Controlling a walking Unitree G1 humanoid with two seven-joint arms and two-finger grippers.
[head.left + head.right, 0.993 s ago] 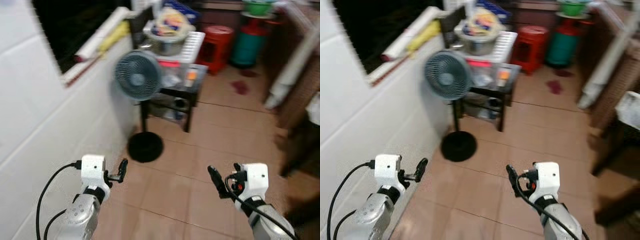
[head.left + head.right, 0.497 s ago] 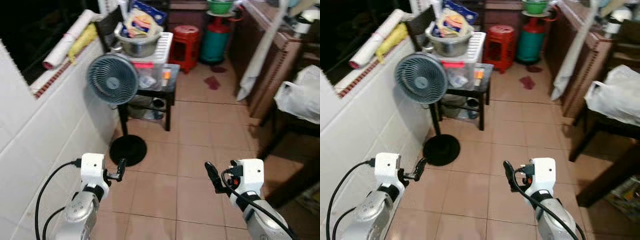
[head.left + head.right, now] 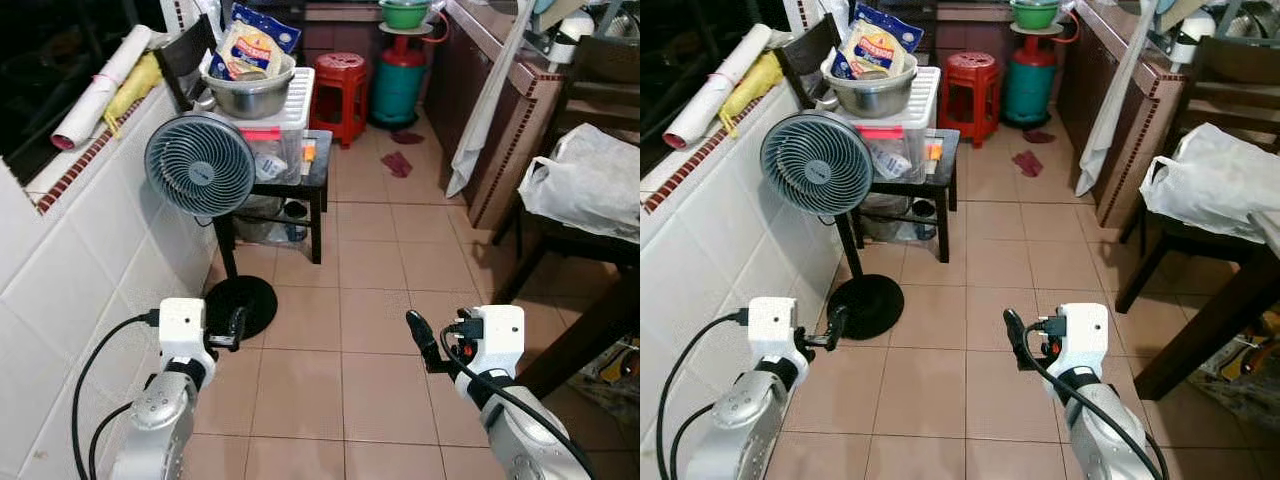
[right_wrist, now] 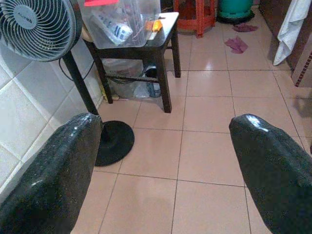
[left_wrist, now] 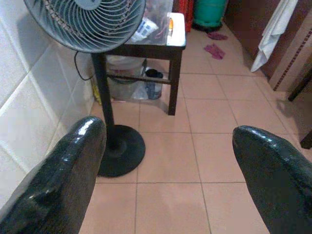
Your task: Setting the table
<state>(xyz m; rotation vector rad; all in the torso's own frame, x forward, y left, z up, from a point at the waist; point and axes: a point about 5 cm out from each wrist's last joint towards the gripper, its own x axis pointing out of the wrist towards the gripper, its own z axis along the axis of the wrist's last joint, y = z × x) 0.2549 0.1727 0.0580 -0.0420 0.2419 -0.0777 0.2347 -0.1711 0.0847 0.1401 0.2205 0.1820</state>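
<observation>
Both arms are held out low over the tiled floor. My left gripper (image 3: 236, 325) is open with nothing between its fingers (image 5: 63, 180). My right gripper (image 3: 420, 335) is open too, its fingers (image 4: 273, 165) wide apart and bare. At the right edge stands the corner and leg of a dark wooden table (image 3: 1215, 320). A white plastic bag (image 3: 585, 185) lies on a dark chair beside it. A metal bowl (image 3: 247, 95) with a food packet in it sits on a clear plastic box far ahead on the left.
A grey standing fan (image 3: 199, 165) with a round black base (image 3: 240, 305) stands by the white tiled wall (image 3: 80, 260). Behind it is a small black table (image 3: 305, 175), then a red stool (image 3: 341, 80) and a green gas cylinder (image 3: 398, 85). A white cloth (image 3: 480, 110) hangs off the counter.
The whole picture has swung and sharpened as the camera moved, bringing the bag, chair and table into view on the right. Both grippers keep the same open pose.
</observation>
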